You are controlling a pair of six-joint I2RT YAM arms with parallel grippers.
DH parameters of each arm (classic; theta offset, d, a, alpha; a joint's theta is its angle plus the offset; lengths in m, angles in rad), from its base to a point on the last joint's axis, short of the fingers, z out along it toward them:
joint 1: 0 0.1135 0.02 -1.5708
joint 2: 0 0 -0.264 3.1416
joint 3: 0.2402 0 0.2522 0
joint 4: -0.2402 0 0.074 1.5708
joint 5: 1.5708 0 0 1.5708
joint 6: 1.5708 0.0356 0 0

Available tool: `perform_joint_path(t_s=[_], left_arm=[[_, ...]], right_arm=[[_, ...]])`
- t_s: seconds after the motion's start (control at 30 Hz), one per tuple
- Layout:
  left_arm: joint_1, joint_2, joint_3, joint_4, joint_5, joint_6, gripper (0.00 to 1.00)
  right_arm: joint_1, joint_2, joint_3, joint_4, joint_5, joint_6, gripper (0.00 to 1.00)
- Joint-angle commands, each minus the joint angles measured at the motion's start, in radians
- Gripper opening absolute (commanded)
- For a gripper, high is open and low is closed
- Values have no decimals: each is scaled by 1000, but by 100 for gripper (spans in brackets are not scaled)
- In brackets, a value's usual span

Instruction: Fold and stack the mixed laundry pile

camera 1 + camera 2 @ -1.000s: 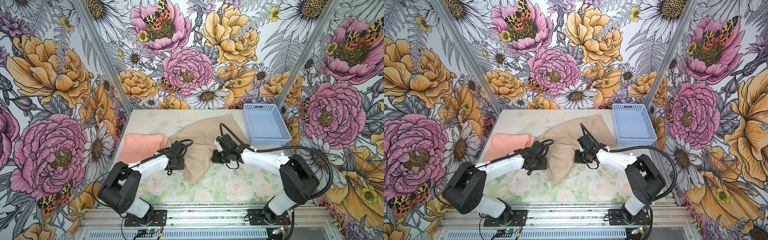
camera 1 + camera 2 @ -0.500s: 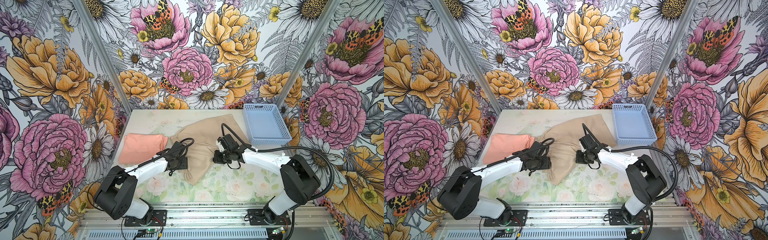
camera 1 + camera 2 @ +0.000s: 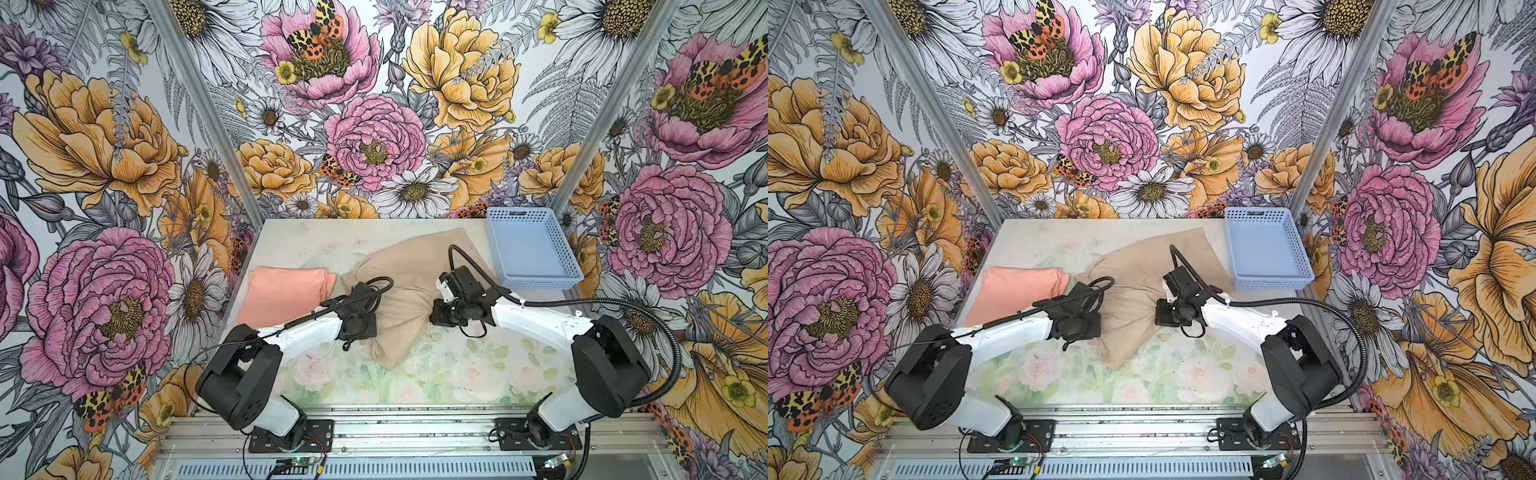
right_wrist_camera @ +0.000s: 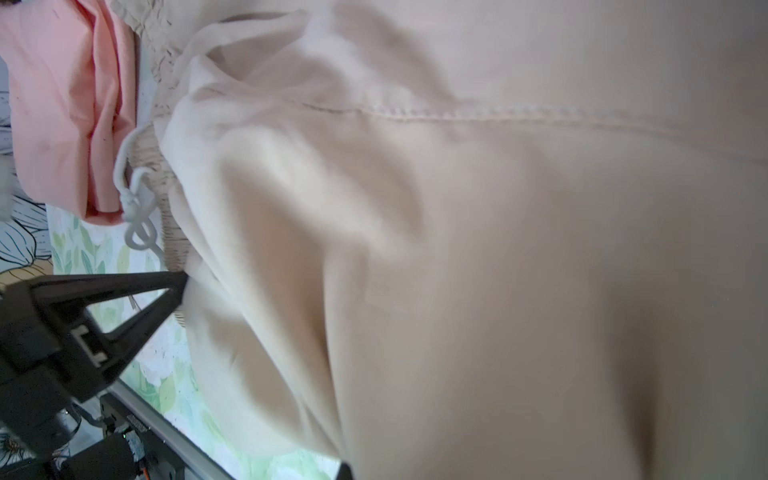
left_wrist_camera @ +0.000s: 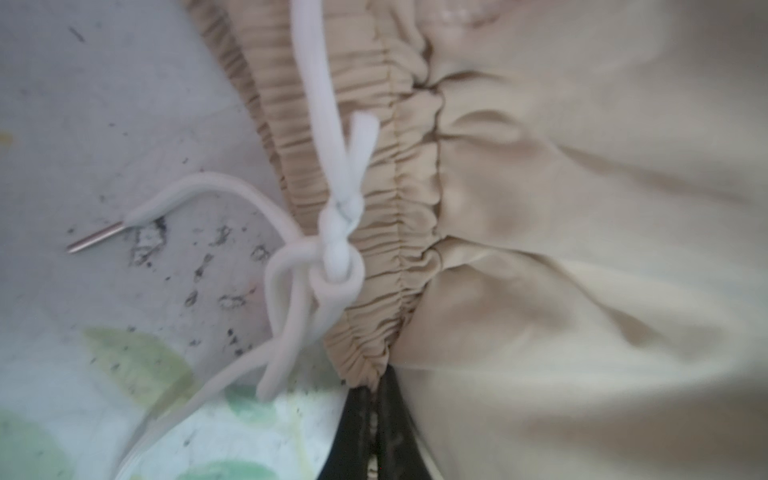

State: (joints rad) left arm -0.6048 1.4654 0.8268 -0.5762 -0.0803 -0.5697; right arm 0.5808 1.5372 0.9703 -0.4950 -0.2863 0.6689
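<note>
A beige-tan garment (image 3: 409,282) (image 3: 1133,286) lies bunched in the middle of the table in both top views. My left gripper (image 3: 370,328) (image 5: 376,390) is shut on its gathered waistband (image 5: 365,353), beside the knotted white drawstring (image 5: 336,241). Pinching the garment's right side is my right gripper (image 3: 435,312), also shut; in the right wrist view the fabric (image 4: 498,249) hides its jaws. That view also shows the left fingers (image 4: 124,282) at the waistband. The salmon-peach T-shirt (image 3: 286,293) (image 4: 62,104) lies folded at the left.
A light blue perforated basket (image 3: 532,253) (image 3: 1266,253) stands at the back right, close to the garment's far corner. The floral table (image 3: 457,374) shows bare surface in front of the garment. Flowered walls close in the table on three sides.
My left gripper slid right along the garment's near-left edge and closed on the waistband. The right gripper stayed shut on the garment, hardly moving.
</note>
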Motion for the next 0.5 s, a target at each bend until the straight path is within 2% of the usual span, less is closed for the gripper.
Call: perform_joint_path(t_s=[0.0,0.13,0.2,0.37,0.4,0.47], left_arm=[[0,-123,128,-133,-80,31,0],[1,-191,258,-238,-102,77,0],[2,-207,298,-272,-104,87,0],[22,-229,400,-305,-86,95,0],[30,-226,419,-305,-78,97,0],[45,-201,446,-305,-62,107,0]], right_arm=[[-9,-79,81,-109,0,-51,0],[-13,-134,182,-257,14,-103,0],[-21,-143,251,-323,18,-135,3],[-89,-55,553,-382,27,-205,13],[-108,-17,617,-382,46,-218,21],[-156,79,722,-388,29,-232,45]])
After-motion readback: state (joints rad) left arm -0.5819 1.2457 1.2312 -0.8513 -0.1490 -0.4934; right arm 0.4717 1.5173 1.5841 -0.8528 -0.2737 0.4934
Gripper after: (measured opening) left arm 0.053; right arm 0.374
